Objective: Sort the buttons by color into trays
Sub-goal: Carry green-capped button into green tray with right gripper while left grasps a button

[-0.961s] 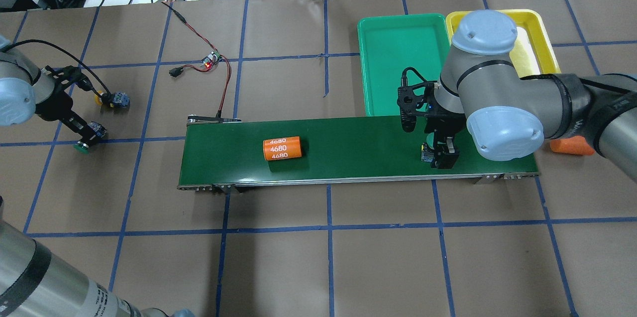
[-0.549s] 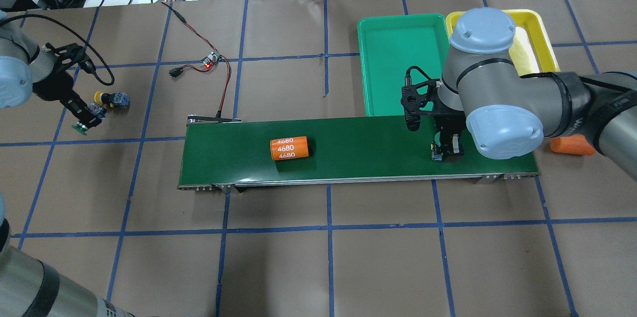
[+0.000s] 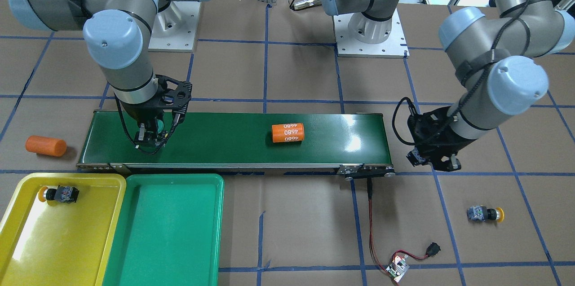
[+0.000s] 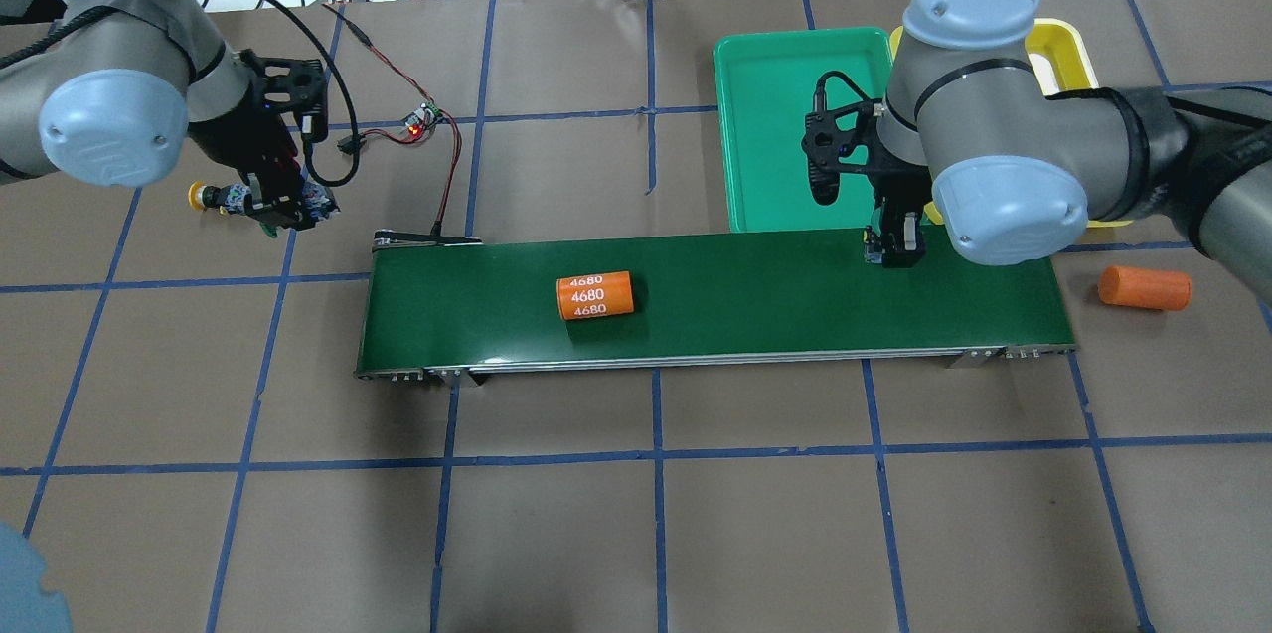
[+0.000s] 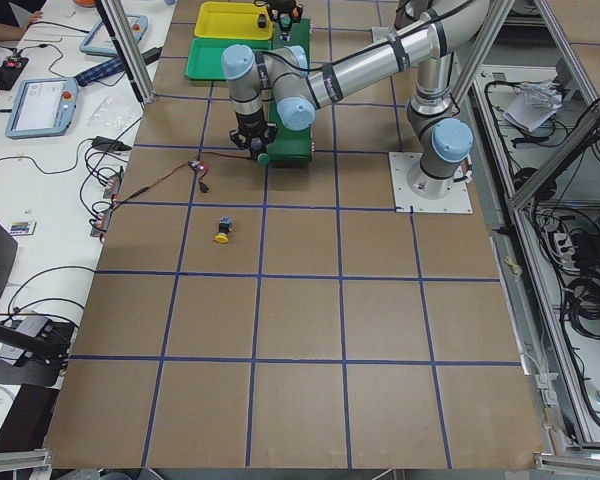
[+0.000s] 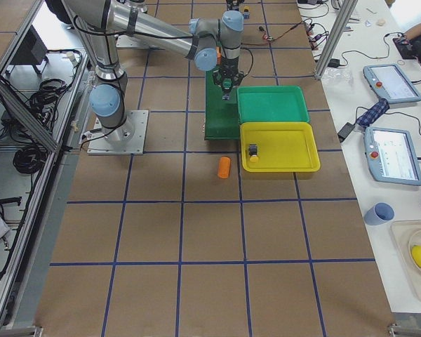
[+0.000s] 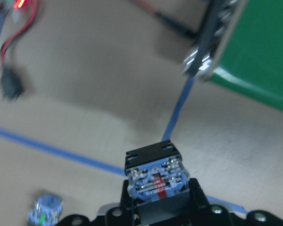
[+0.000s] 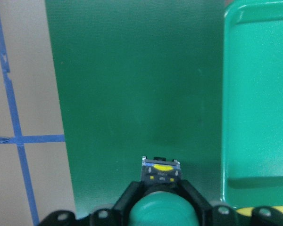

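A green button point(image 8: 162, 207) sits pinched in my right end effector point(image 4: 894, 250), round cap toward the wrist camera and blocky body pointing down. That wrist hangs straight down over the conveyor belt point(image 4: 745, 305), at the belt's rim next to the green tray point(image 4: 785, 116). The forearm reaches in from the right side of the desk point(image 4: 556, 514).

My left end effector point(image 4: 283, 208) grips a second button point(image 7: 154, 174) by its body, with the contact face toward the wrist camera and the cap hidden from it. The left arm is bent at the elbow. Its wrist tilts down over the bare desk, just off the belt's left end.

A yellow button point(image 4: 214, 198) lies on its side on the desk just beside that end effector, on the side away from the belt. The other yellow button point(image 3: 60, 194) lies in the yellow tray point(image 3: 54, 241), in the corner nearest the belt. Both trays sit side by side at the desk's far right.

An orange cylinder point(image 4: 594, 295) printed "4680" three times lies on the belt, left of its middle. A second orange cylinder point(image 4: 1143, 286) lies on the desk past the belt's right end. A circuit board point(image 4: 422, 116) with red wires sits beyond the belt's left end.
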`<state>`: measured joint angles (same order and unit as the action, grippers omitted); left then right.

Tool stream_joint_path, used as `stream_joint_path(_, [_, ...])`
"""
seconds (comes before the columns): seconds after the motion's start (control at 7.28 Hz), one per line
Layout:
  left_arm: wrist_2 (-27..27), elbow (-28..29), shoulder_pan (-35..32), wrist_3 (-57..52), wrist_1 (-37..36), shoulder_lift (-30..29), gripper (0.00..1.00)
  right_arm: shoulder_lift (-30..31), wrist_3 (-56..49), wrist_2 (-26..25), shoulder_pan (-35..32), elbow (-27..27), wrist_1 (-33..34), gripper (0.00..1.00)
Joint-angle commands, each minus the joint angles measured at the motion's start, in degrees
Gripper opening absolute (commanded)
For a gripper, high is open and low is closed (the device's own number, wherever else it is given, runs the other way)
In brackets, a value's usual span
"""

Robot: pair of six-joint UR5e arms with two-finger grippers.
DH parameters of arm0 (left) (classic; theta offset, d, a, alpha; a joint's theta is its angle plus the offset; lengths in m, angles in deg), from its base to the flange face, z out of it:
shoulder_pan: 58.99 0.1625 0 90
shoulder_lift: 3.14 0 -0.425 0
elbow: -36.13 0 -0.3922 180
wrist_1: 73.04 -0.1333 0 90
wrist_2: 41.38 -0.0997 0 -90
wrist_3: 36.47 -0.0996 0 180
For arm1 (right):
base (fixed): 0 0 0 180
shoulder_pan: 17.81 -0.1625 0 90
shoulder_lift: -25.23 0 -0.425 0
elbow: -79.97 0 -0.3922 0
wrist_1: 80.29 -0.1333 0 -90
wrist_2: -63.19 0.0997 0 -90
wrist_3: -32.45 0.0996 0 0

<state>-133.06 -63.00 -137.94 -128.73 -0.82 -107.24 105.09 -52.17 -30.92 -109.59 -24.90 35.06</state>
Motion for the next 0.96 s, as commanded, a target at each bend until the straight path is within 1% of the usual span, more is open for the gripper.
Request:
stream_joint_path(0.0, [0.35, -6.83, -6.53, -3.79, -0.31, 3.8, 0.0, -7.92, -0.2, 0.77, 0.37, 11.21, 0.14, 0.22])
stream_joint_path(0.14, [1.31, -8.69, -9.69, -3.11, -2.93, 4.6, 0.0, -10.32, -0.81, 0.77, 0.63, 14.84, 0.32, 0.22])
stream_joint_path(0.27, [0.89, -9.49, -12.16, -3.36, -6.79, 4.09, 0.0, -12.34, -0.81, 0.86, 0.63, 15.57, 3.45, 0.23])
stream_joint_path(0.41, [1.14, -9.67, -13.14, -3.45, -8.05, 2.95, 0.0, -16.1, -0.9, 0.94, 0.72, 15.49, 8.79, 0.26])
stream_joint_path(0.55, [1.32, -10.81, -13.24, -3.89, -9.54, 3.03, 0.0, -17.62, -1.95, 4.34, 0.72, 15.4, 9.71, 0.59])
stream_joint_path(0.69, [1.41, -12.99, -13.33, -3.02, -12.08, 3.2, 0.61, -17.55, -2.74, 4.37, 0.89, 15.31, 9.29, 0.77])
stream_joint_path(0.82, [1.32, -16.32, -13.41, -2.58, -17.32, 3.9, 1.0, -17.29, -2.92, 4.29, 0.98, 15.22, 9.11, 1.0])
